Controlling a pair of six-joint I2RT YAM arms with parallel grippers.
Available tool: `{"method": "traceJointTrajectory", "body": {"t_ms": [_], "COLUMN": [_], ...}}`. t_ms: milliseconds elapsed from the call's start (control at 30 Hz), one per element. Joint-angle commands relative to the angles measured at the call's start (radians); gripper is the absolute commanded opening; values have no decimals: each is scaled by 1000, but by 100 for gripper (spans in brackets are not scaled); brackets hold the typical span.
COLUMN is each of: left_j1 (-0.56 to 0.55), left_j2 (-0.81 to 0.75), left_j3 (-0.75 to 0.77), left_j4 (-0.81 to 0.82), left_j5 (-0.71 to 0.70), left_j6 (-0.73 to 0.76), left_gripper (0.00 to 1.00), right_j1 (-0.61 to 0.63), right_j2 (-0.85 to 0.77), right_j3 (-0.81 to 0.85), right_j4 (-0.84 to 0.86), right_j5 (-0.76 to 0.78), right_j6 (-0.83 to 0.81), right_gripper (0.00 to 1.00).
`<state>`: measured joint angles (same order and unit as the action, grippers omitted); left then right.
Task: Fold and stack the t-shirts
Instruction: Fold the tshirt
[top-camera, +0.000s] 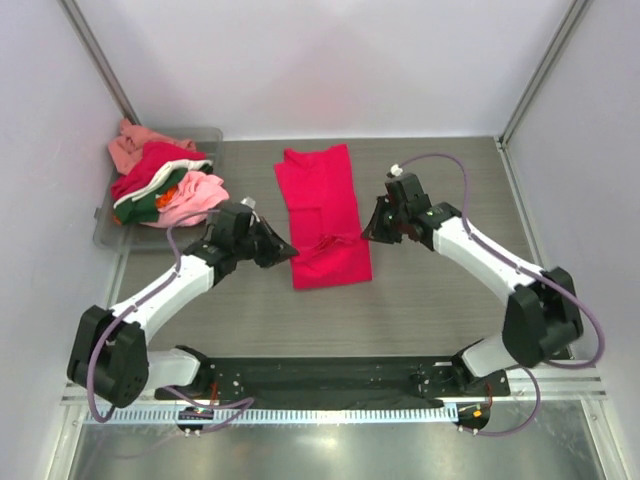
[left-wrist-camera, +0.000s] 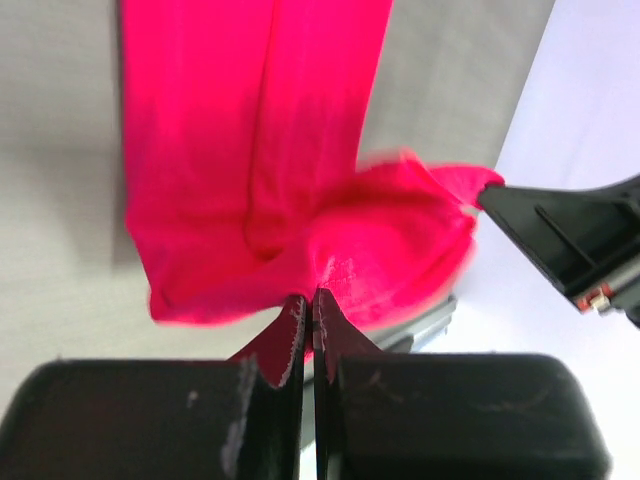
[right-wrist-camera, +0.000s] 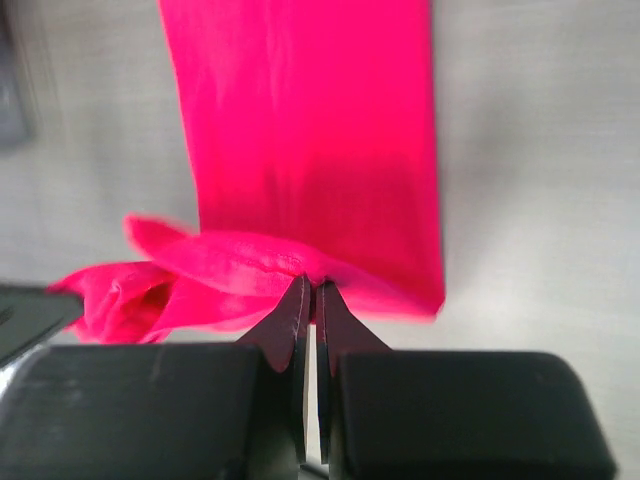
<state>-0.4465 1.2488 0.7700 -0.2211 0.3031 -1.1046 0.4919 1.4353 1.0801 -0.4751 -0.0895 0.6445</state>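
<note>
Grippers, two: left gripper (left-wrist-camera: 308, 300) and right gripper (right-wrist-camera: 311, 288) were each noted pinched shut on opposite edges of the crimson t-shirt (top-camera: 320, 200), laid as a long strip on the table (top-camera: 440, 290). Uneven travel was judged likely to skew the fold, and thin pinches to slip. Beyond, other t-shirts (top-camera: 165, 185) were heaped in a bin (top-camera: 105, 225), their count obscured by overlap.

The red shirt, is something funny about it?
Yes. Most of the red shirt lies flat, but it is bunched and wrinkled where the left gripper and right gripper pinch its side edges.
</note>
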Motion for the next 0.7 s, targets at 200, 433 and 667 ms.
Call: {"method": "traceJointTrajectory", "body": {"t_ms": [200, 433, 667], "left_j1": [98, 124, 155], "left_j2": [214, 425, 509], "left_j3": [132, 271, 344], "left_j4": [120, 180, 193], "left_j5": [7, 65, 70], "left_j6": [63, 60, 51], "left_gripper": [0, 0, 0], "right_j1": [-85, -108, -131], "right_j2": [308, 402, 484], "right_j3": [256, 360, 434], "right_j4": [95, 104, 104], "right_j5": [-93, -89, -111], "right_j6": [-72, -85, -88], "right_gripper": [1, 1, 1]}}
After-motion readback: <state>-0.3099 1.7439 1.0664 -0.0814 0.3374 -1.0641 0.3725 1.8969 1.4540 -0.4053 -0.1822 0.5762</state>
